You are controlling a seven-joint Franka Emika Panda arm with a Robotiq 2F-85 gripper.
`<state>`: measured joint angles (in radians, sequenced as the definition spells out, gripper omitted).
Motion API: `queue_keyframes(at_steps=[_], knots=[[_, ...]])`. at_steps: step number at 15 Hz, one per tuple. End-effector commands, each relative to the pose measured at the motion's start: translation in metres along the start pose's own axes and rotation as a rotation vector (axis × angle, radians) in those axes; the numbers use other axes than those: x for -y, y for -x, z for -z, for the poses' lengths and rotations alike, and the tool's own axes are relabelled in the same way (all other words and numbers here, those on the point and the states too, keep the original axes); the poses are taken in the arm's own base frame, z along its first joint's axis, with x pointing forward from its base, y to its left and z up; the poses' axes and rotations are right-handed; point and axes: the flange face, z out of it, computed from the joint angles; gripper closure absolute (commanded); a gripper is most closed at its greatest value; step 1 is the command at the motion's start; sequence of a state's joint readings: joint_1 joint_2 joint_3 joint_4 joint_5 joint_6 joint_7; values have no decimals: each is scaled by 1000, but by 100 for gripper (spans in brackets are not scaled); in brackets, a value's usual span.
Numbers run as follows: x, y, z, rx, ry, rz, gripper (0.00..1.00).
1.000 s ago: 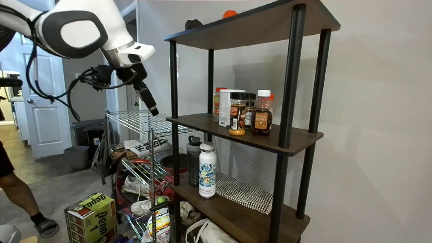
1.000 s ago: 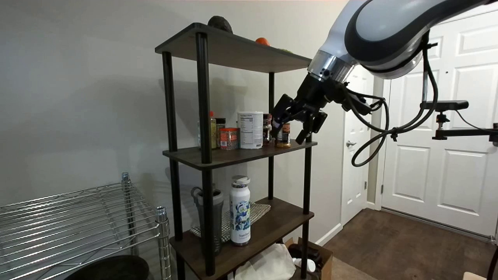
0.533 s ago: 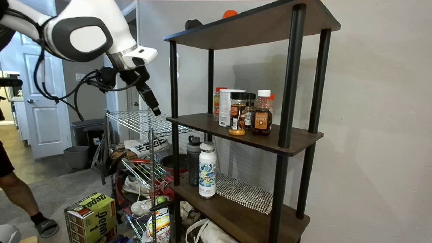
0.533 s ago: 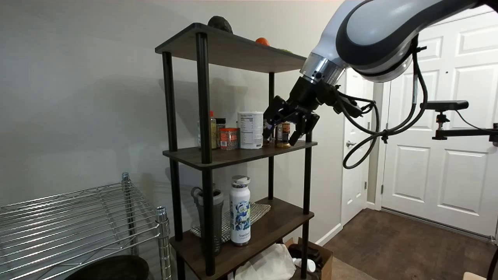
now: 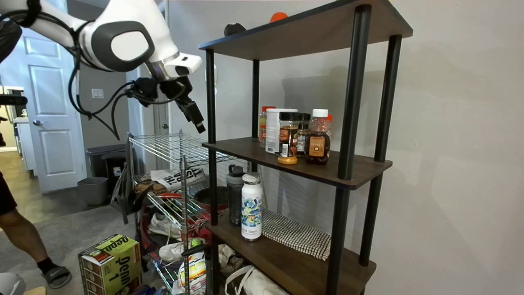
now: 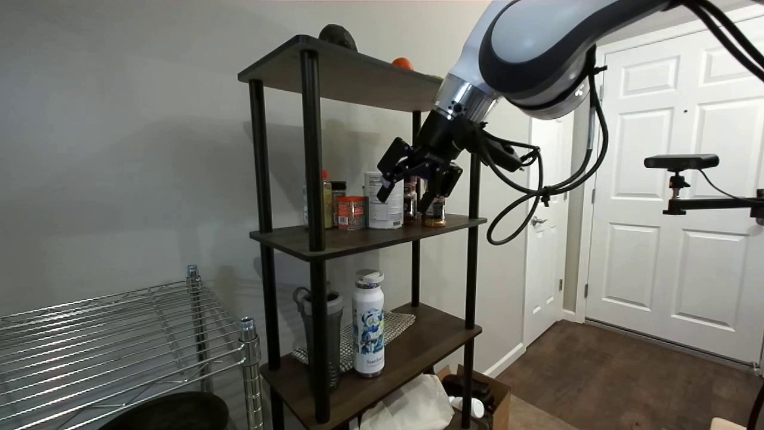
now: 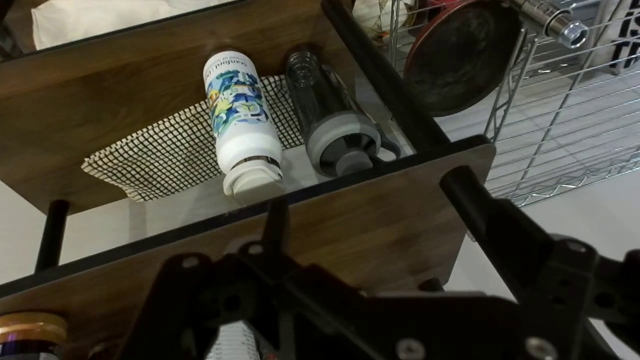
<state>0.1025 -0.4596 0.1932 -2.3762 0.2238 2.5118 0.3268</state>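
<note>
My gripper [image 6: 403,204] is open and empty, with its fingers pointing down toward the shelf unit. In an exterior view it overlaps the white canister [image 6: 385,209] and the spice bottle [image 6: 436,216] on the middle shelf. In an exterior view the gripper [image 5: 200,129] hangs left of the front post, apart from the bottles. The wrist view shows the spread fingers [image 7: 390,207] against the middle shelf board [image 7: 380,225]. Below stand a white patterned bottle [image 7: 240,107] and a grey shaker bottle [image 7: 342,135]. A honey bottle [image 5: 317,143] stands beside the spice bottle.
The shelf unit's black posts [image 5: 212,180] frame each level. A checkered cloth [image 5: 297,233] lies on the lower shelf. A dark round object [image 6: 338,37] and an orange one [image 6: 403,63] sit on top. A wire rack [image 6: 119,340] stands beside the unit. A person's leg [image 5: 24,237] shows.
The arm and open gripper have moved along the front of the shelf, rightward and a little up in an exterior view, leftward in an exterior view. The items on the shelves have not moved.
</note>
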Motion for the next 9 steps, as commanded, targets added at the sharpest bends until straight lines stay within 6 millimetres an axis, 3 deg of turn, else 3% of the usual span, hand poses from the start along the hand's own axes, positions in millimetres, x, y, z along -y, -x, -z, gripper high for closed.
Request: queue_keyframes(at_steps=[1, 2, 9], knots=[[10, -17, -4, -18, 21, 5, 0], [5, -9, -1, -6, 5, 14, 0], [8, -15, -4, -8, 7, 22, 0]])
